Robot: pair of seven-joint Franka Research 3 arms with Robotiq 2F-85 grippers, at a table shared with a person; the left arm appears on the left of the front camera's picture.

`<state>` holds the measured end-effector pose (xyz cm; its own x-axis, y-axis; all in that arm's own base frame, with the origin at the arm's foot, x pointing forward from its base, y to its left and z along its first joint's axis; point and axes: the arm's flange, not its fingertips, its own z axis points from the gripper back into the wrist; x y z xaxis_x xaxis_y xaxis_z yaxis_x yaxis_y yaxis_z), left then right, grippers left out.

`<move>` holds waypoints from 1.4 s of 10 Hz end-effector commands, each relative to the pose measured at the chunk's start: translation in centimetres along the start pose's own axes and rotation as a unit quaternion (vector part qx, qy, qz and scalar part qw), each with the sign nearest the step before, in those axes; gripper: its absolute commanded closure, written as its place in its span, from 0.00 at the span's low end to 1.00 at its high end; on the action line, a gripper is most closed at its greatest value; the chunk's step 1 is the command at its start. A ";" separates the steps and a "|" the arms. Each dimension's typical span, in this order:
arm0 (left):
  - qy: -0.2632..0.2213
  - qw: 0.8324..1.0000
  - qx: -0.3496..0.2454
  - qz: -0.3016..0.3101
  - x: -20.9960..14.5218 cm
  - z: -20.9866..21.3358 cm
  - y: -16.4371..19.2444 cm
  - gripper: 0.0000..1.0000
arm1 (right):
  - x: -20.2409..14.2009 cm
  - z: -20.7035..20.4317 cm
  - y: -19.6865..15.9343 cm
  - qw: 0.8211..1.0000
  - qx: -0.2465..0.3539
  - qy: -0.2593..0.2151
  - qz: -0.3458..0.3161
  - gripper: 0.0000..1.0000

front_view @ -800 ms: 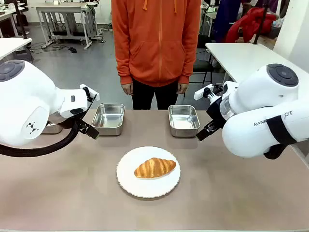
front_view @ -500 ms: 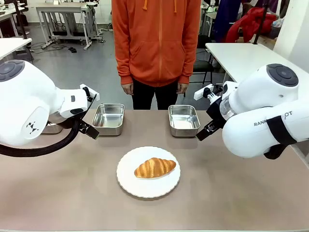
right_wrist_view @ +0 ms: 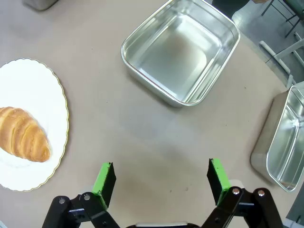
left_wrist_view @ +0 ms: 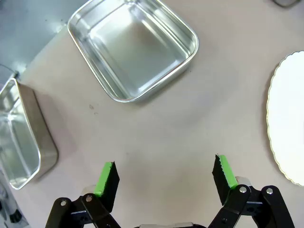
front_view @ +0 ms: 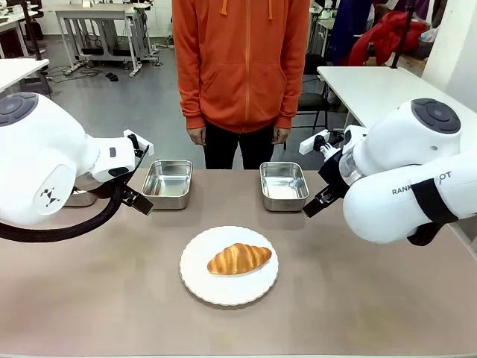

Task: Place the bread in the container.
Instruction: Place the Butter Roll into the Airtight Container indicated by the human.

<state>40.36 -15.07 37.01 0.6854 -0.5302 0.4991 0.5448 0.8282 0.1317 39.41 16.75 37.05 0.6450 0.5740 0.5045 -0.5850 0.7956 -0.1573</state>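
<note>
The bread, a golden-brown croissant [front_view: 238,259] [right_wrist_view: 23,133], lies on a round white plate [front_view: 195,276] [right_wrist_view: 28,85] [left_wrist_view: 289,123] at the table's middle front. Two empty steel pans stand behind it, one to the left [front_view: 168,183] [left_wrist_view: 134,47] and one to the right [front_view: 283,185] [right_wrist_view: 183,54]. My left gripper [left_wrist_view: 164,175] hangs open over bare tabletop near the left pan. My right gripper [right_wrist_view: 161,180] is open too, above the table near the right pan. Nothing sits between either pair of fingers.
A third steel pan [left_wrist_view: 19,142] sits at the far left and a fourth pan [right_wrist_view: 282,137] at the far right edge. A person in an orange hoodie [front_view: 240,63] stands across the table, hands down. The arms' white bodies flank the plate.
</note>
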 end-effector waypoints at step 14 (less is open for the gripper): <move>-0.113 0.961 -0.229 -0.105 -0.3 8.9 22.7 0.00 | -1.4 9.3 -23.8 0.985 0.130 -0.117 0.008 0.00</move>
<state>47.90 6.84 48.15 0.4817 -0.5850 0.6525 0.8408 0.5184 -0.1559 47.10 -4.74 49.10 0.5490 0.4836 0.6817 -0.6964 0.7157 0.0531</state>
